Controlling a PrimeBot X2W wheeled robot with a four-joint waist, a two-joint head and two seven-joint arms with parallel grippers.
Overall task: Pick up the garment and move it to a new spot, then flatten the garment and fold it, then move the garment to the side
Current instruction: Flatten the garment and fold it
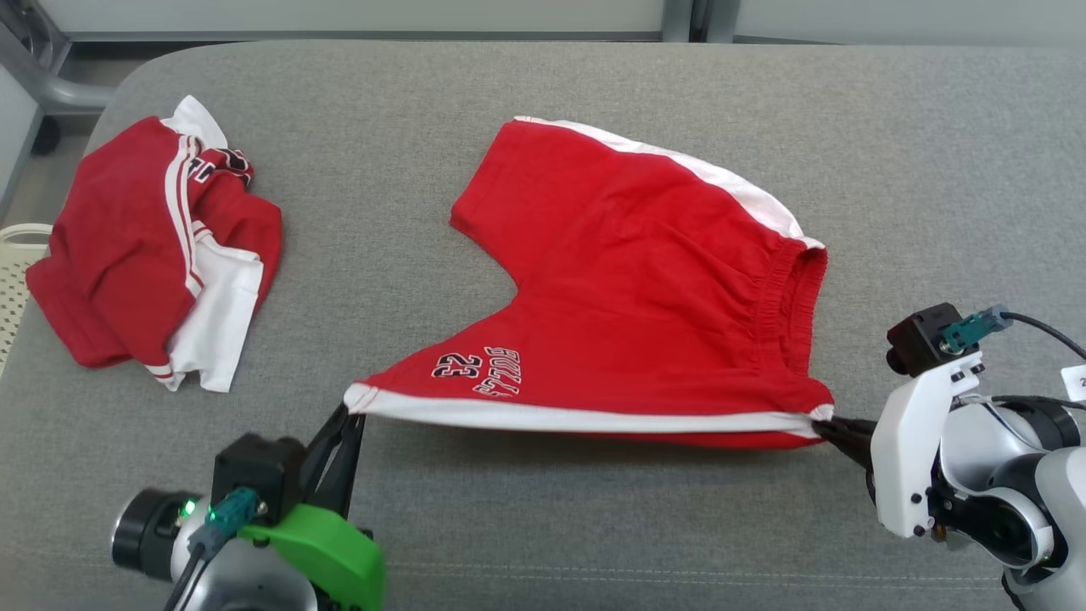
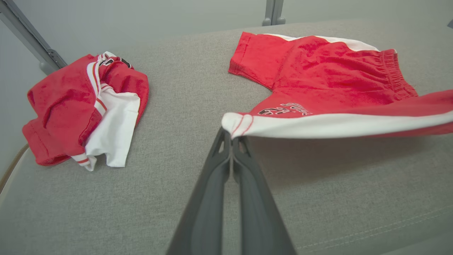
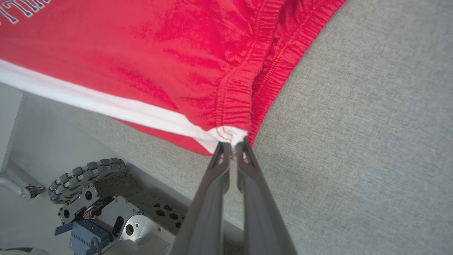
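My left pincer (image 1: 348,413) clamping leg-hem corner of shorts (image 1: 628,280), right pincer (image 1: 827,418) clamping waistband corner; striped edge stretching taut between them, rest lying beyond fingertips on worktop (image 1: 509,85). Judging folding in progress; side move pending.

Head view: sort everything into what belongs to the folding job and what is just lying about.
Job: red shorts; left hand, shut on their leg-hem corner; right hand, shut on their waistband corner.
Lying about: crumpled red-and-white garment; pale perforated object at the left edge.
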